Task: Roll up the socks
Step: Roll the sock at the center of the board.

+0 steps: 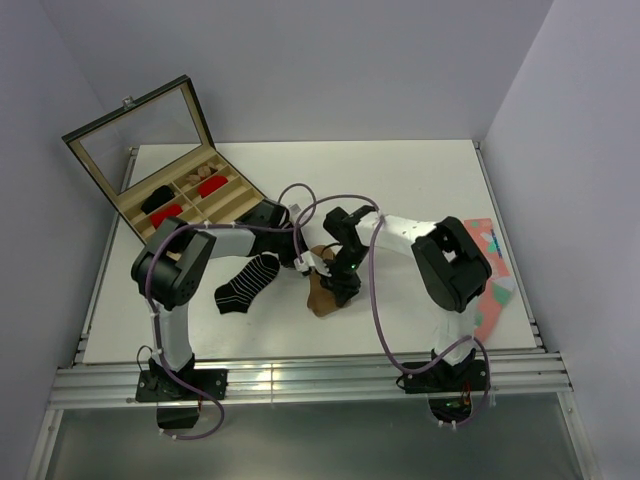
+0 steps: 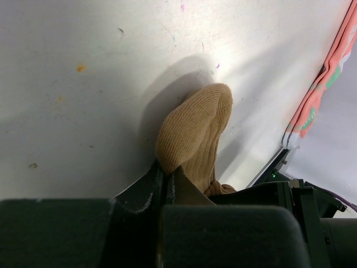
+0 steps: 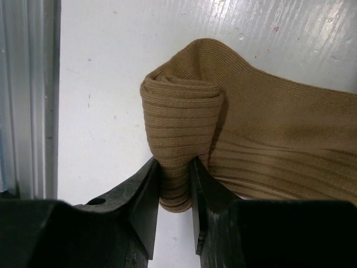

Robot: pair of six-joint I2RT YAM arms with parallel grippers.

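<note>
The tan-brown sock (image 1: 321,297) lies mid-table, partly rolled. In the right wrist view its rolled end (image 3: 181,125) stands up, and my right gripper (image 3: 175,170) is shut on that roll, a finger pressed against each side. The flat remainder of the sock (image 3: 279,145) spreads to the right. My left gripper (image 2: 166,172) is shut on an edge of the same tan sock (image 2: 195,131), pinching the fabric thin. In the top view both grippers meet over it, left (image 1: 304,263) and right (image 1: 341,280). The black striped sock (image 1: 247,283) lies flat to the left, untouched.
An open wooden box (image 1: 222,212) with a glass lid stands at the back left, holding red bundles (image 1: 210,186) and a dark item. A coral-pink patterned cloth (image 1: 490,275) lies along the table's right edge, also seen in the left wrist view (image 2: 318,100).
</note>
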